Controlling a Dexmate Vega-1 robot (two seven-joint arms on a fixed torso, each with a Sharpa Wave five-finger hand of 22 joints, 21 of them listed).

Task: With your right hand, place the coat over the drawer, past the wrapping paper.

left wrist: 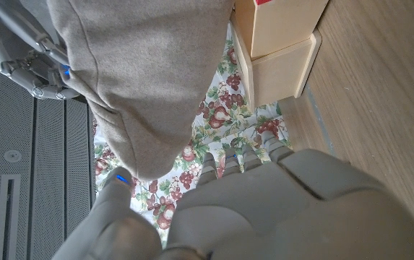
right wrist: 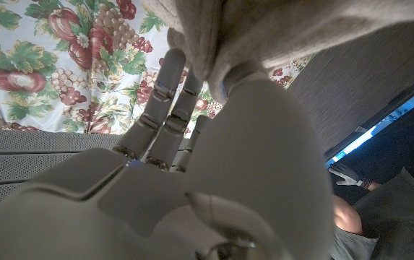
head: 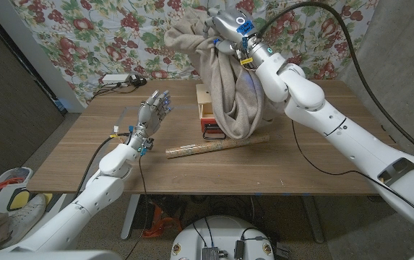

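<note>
Beige coat point(head: 230, 79) (bunched, hanging in folds) gripped by right hand point(head: 230, 26) above drawer point(head: 208, 115).

Head view looks down over the table point(head: 192, 170); wrist views sit close (both catch the coat point(head: 228, 79)).

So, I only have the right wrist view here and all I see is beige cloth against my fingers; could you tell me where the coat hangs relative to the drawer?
Observer: The coat hangs from your right hand, draped down over the small wooden drawer unit; its hem reaches the table.
Operator: Thank you. And where is the wrapping paper?
Observer: The wrapping paper roll lies on the table in front of the drawer, on the robot's side of the coat's hem.
Operator: Is the left hand in the way?
Observer: No, the left hand is raised with its fingers apart, holding nothing, left of the drawer.
</note>
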